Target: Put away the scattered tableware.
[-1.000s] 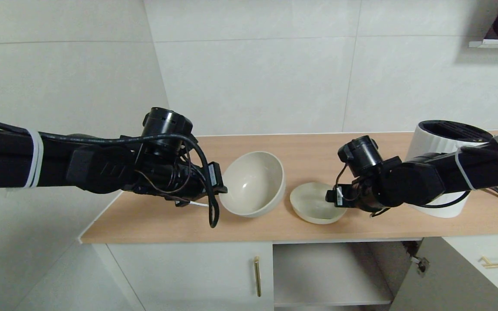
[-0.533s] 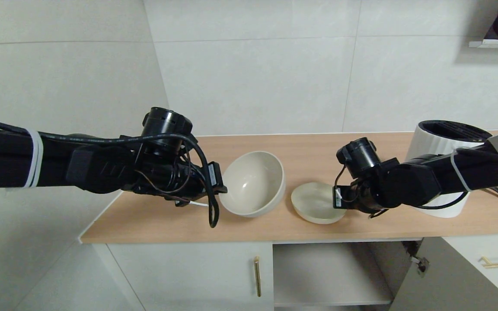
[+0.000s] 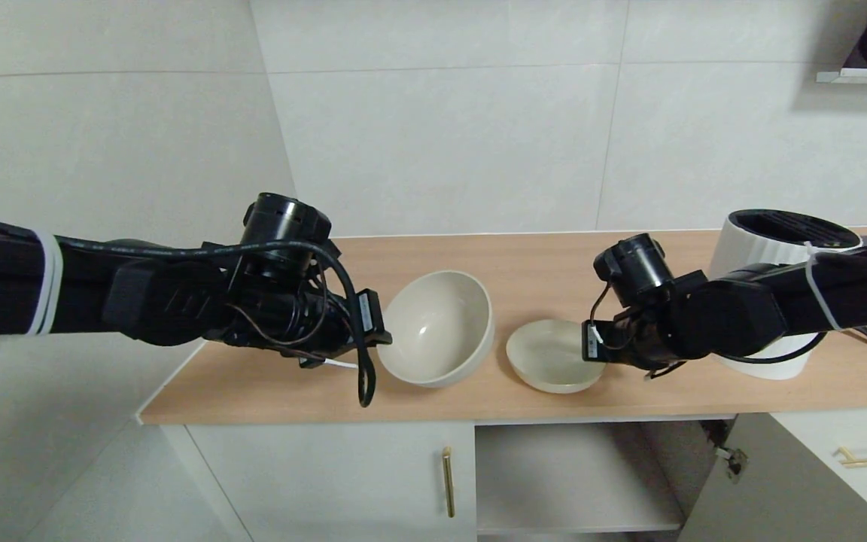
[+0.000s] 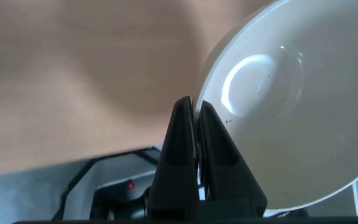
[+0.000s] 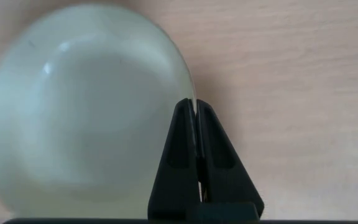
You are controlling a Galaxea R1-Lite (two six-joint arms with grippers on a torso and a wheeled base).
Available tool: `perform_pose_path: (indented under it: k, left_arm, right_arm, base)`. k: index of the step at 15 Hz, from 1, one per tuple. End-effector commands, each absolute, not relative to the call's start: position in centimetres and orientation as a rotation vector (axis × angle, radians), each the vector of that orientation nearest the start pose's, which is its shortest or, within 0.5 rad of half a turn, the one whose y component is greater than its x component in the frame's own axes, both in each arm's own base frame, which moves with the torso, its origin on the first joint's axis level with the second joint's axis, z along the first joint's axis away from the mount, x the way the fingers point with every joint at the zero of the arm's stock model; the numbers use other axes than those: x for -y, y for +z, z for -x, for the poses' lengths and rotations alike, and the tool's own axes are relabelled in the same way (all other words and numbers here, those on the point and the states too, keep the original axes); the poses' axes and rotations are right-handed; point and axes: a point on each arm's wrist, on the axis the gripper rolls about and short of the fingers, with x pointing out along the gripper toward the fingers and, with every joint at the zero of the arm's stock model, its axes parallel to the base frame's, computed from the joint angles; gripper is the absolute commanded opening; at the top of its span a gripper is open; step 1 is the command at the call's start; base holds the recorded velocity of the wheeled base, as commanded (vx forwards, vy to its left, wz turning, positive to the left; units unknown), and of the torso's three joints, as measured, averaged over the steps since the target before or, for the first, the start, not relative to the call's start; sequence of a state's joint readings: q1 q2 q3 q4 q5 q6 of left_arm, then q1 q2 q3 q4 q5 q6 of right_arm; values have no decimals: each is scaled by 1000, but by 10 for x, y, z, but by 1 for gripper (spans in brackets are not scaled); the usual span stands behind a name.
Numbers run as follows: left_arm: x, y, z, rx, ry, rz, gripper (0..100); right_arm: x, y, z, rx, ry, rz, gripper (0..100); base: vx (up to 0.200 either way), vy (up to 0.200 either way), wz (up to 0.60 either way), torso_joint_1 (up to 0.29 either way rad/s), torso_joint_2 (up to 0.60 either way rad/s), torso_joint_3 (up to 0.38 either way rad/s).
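Note:
A large cream bowl (image 3: 437, 327) is held tilted above the wooden counter (image 3: 539, 263), its mouth facing me. My left gripper (image 3: 382, 340) is shut on its left rim; in the left wrist view the fingers (image 4: 180, 134) pinch the rim of the bowl (image 4: 291, 112). A small pale green dish (image 3: 550, 354) sits on the counter at centre right. My right gripper (image 3: 591, 348) is shut on its right rim, and the right wrist view shows the fingers (image 5: 184, 134) clamped on the edge of the dish (image 5: 86, 106).
A white cylindrical container (image 3: 776, 293) stands on the counter behind my right arm. Below the counter an open cabinet compartment (image 3: 573, 474) shows a bare shelf, with its door (image 3: 780, 489) swung out to the right. A closed door with a gold handle (image 3: 447, 482) is at left.
My left gripper has drawn the big bowl slightly toward the front and left. My right gripper has closed on the rim of the small dish.

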State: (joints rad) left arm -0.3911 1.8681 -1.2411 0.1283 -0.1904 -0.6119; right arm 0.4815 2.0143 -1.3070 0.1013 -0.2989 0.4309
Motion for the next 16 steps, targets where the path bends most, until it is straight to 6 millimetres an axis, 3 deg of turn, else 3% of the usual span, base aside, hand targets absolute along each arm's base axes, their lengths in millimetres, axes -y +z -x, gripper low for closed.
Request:
perform_pose_path:
  k: [1, 3, 6, 8, 10, 13, 16]
  left_arm:
    - [126, 187, -295, -886, -313, 489, 0]
    - [115, 192, -271, -869, -332, 443, 0]
    - [106, 203, -249, -833, -360, 431, 0]
    - [98, 199, -228, -847, -393, 395, 0]
    - [93, 193, -215, -853, -405, 351, 0]
    - [91, 192, -210, -855, -403, 354, 0]
    - [93, 188, -210, -874, -408, 349, 0]
  right_arm:
    - [-158, 178, -312, -727, 115, -164, 0]
    - [-141, 198, -280, -708, 173, -189, 0]
    - [-119, 225, -254, -680, 176, -191, 0]
    - [-105, 235, -225, -719, 239, -214, 0]
    - [-98, 229, -209, -739, 256, -219, 0]
    - [-95, 209, -204, -785, 240, -205, 0]
    - [-89, 206, -196, -746, 242, -221, 0]
  base:
    - [0, 0, 0, 0, 0, 0]
    - [0, 0, 0, 0, 0, 0]
    - [0, 0, 0, 0, 0, 0]
    - [0, 0, 0, 0, 0, 0]
    - [0, 0, 0, 0, 0, 0]
    - [0, 0, 0, 0, 0, 0]
    - [0, 0, 0, 0, 0, 0]
